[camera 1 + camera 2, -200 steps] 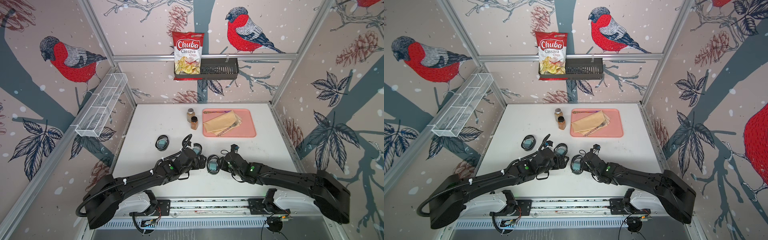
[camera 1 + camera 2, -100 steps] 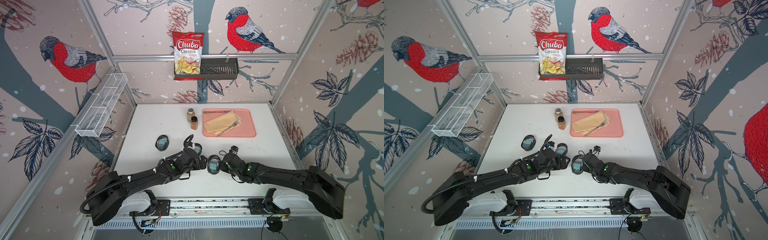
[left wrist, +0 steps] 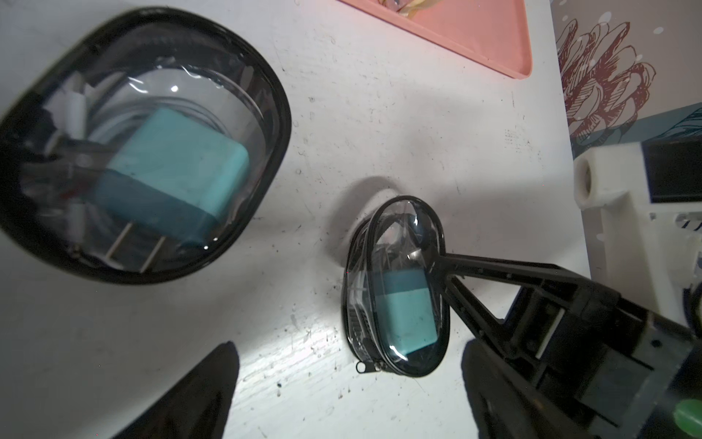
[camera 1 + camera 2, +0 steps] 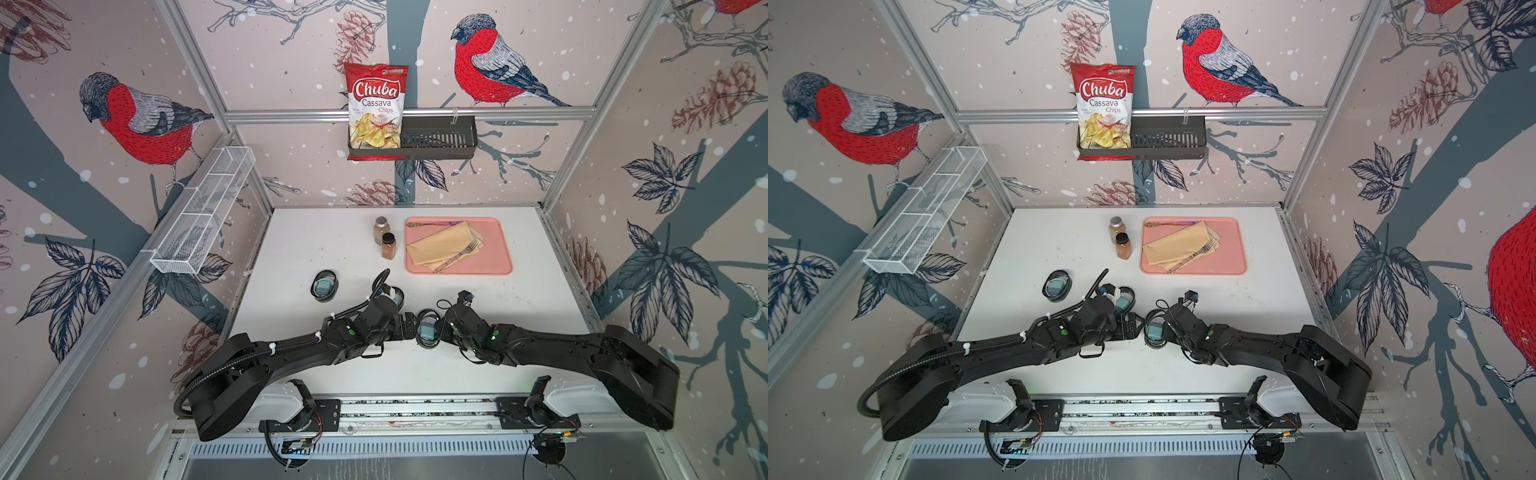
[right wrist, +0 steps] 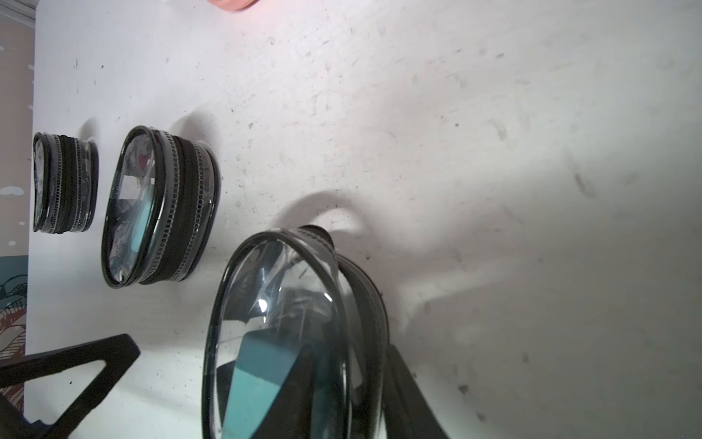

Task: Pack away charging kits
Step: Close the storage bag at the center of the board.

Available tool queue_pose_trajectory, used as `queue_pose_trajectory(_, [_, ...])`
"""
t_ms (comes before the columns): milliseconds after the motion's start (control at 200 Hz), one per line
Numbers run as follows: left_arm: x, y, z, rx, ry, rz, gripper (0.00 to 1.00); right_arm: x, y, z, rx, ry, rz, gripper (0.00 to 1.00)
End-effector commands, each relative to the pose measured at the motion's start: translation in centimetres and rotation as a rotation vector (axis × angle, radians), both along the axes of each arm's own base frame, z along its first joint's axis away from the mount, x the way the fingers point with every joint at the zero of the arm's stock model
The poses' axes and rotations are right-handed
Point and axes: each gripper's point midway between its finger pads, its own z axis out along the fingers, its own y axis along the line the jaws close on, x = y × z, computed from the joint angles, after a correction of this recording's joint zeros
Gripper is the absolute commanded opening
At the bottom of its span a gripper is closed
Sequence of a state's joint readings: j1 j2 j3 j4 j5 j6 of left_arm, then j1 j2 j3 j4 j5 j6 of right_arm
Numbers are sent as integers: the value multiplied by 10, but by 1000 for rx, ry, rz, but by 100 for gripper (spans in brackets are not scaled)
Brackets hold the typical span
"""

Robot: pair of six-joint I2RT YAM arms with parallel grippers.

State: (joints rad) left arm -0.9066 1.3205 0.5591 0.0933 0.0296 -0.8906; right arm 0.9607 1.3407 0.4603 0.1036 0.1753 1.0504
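Three oval clear black-rimmed cases lie on the white table, each with a teal charger inside. The case (image 4: 428,332) (image 4: 1155,330) between my two arms is being gripped: my right gripper (image 4: 441,328) (image 5: 349,387) is still closing on it, one finger over the clear lid, the other under its side. In the left wrist view this case (image 3: 399,285) shows its teal charger (image 3: 406,315) and zip pull. My left gripper (image 4: 409,326) (image 3: 349,387) stands open just short of it, nothing between its fingers. A second case (image 3: 144,144) holds a charger and a white cable (image 3: 76,110). The third case (image 4: 324,286) lies further left.
Two brown spice jars (image 4: 385,239) stand at the back middle beside a pink tray (image 4: 498,245) with a napkin and fork. A wire basket (image 4: 203,212) hangs on the left wall. A black shelf (image 4: 436,139) with a chips bag is on the back wall.
My right gripper's jaws are still closing onto the middle case. My left gripper has crept a little to the right, toward that case, staying open.
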Motion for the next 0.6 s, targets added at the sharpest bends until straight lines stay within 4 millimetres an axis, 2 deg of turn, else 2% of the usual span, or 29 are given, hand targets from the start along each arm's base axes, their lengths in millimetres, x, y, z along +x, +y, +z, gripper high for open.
queue_pose_trajectory(0, [2, -11, 2, -41, 2, -22, 95, -4, -4, -8, -3, 23, 7, 21])
queue_pose_trajectory(105, [2, -15, -3, -41, 15, -32, 93, -8, -11, -14, -2, 29, 2, 14])
queue_pose_trajectory(260, [4, -22, -8, -49, 29, -46, 92, -13, -16, -19, 11, 31, 4, 11])
queue_pose_trajectory(595, [12, -40, -13, -117, 81, -91, 86, -17, -15, -20, 38, 20, 22, 4])
